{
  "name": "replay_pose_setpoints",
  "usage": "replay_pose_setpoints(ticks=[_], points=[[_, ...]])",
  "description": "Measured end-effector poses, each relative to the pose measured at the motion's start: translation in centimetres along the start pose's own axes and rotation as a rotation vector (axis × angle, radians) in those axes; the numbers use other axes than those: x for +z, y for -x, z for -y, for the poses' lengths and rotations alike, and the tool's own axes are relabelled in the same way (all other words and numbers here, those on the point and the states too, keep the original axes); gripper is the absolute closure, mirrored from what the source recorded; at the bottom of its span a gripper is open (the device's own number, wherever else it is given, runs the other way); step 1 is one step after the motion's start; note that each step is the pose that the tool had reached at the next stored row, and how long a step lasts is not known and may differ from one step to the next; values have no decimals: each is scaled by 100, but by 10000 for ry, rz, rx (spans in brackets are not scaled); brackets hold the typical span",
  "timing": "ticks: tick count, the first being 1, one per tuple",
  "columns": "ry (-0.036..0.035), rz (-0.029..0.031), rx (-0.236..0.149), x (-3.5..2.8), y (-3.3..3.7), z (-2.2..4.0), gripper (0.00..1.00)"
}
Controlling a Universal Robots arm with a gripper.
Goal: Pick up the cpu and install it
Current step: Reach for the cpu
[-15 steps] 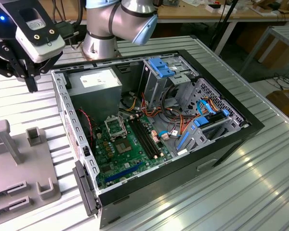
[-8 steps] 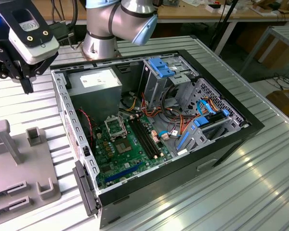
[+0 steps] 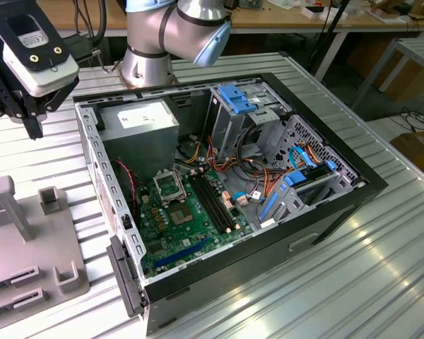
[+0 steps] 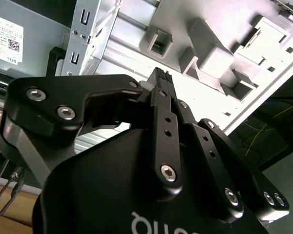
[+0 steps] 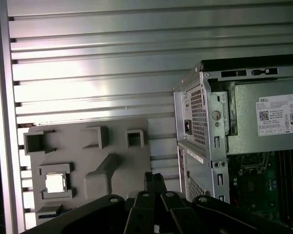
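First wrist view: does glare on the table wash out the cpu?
First wrist view: bright glare bands on the ribbed table, yet the cpu shows plainly in its grey tray; second wrist view: the area beyond the gripper is blown white.

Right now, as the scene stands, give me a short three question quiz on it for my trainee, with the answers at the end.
1. True or false: the cpu is clamped between the fingers.
2. Multiple choice: in the first wrist view, the cpu lies A) in a square recess of the grey tray; B) in the motherboard socket; C) loose on the ribbed table.
3. Fill in: in both wrist views, the fingers are ____ with nothing between them.

Key: 1 false; 2 A; 3 shut.
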State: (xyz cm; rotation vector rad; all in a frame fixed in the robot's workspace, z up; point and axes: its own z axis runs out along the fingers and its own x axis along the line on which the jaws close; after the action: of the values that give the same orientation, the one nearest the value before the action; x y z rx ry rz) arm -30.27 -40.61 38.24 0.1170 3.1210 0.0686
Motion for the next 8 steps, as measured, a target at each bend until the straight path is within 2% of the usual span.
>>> replay_pose_setpoints(ticks=[5,8], points=[[-1,0,3,0,-8,0,89],[-1,0,1,0,-45,3,89]])
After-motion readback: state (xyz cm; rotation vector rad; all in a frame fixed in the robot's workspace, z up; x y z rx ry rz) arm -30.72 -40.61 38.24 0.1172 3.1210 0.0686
